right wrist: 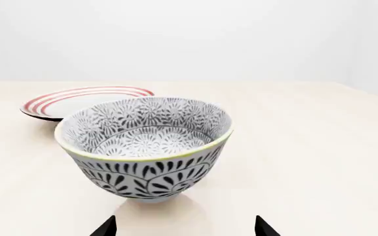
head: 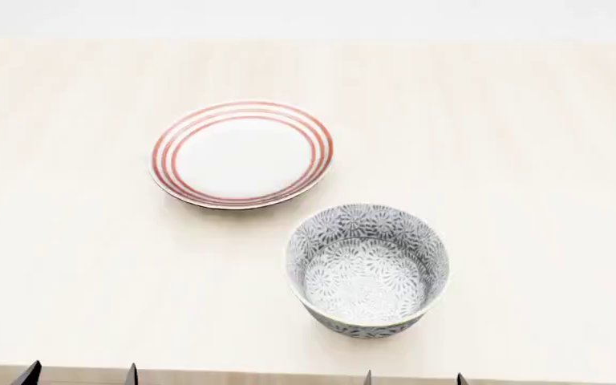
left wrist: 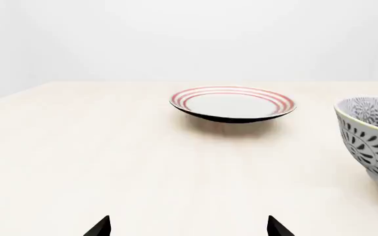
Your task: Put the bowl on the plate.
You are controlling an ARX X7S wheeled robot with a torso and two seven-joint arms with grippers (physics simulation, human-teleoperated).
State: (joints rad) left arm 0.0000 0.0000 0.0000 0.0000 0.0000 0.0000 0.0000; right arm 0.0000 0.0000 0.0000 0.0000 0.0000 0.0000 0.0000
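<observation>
The bowl (head: 368, 269), deep and covered in grey-blue flowers, stands upright on the pale wooden table (head: 522, 160), near its front edge. The plate (head: 243, 153), white with red rings, lies flat behind it and to the left; a small gap separates the two. In the right wrist view the bowl (right wrist: 145, 145) sits directly ahead of my right gripper (right wrist: 185, 227), which is open and empty. My left gripper (left wrist: 189, 227) is open too, with the plate (left wrist: 233, 103) ahead of it and the bowl (left wrist: 373, 139) off to one side. In the head view only the fingertips (head: 32, 373) show at the bottom edge.
The table's front edge (head: 233, 374) runs along the bottom of the head view, just in front of the grippers. A plain white wall (left wrist: 189, 39) rises behind the table's far edge.
</observation>
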